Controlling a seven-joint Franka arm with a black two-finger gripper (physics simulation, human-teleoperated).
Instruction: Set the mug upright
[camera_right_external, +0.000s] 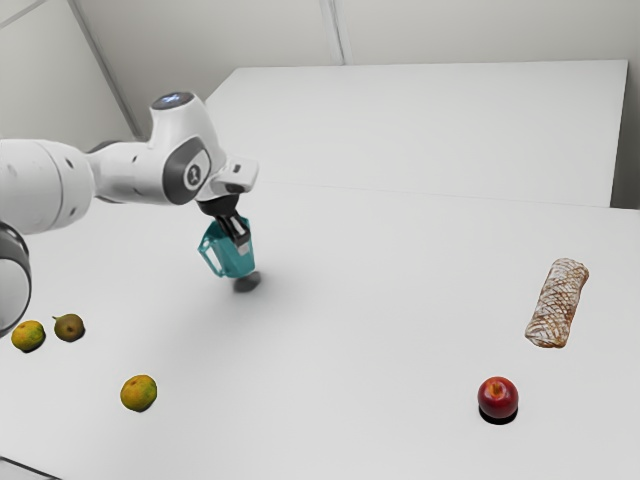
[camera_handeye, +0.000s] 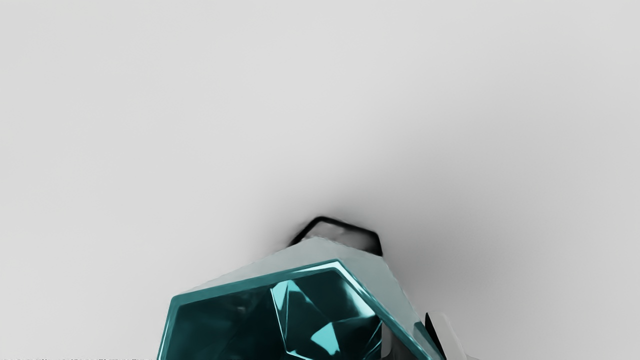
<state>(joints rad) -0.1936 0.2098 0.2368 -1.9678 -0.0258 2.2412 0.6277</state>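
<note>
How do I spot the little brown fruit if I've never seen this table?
Find the big white table, then the robot arm at the exterior view's left. Below it in that view, a green-and-orange fruit sits beside yours. Yours is the brown one, darker, with a tiny stem.

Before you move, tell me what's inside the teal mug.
Inside the mug are shiny teal walls and, past the rim, one of my fingers. I make out no contents; that finger hides some wall, and part runs out of view.
</note>
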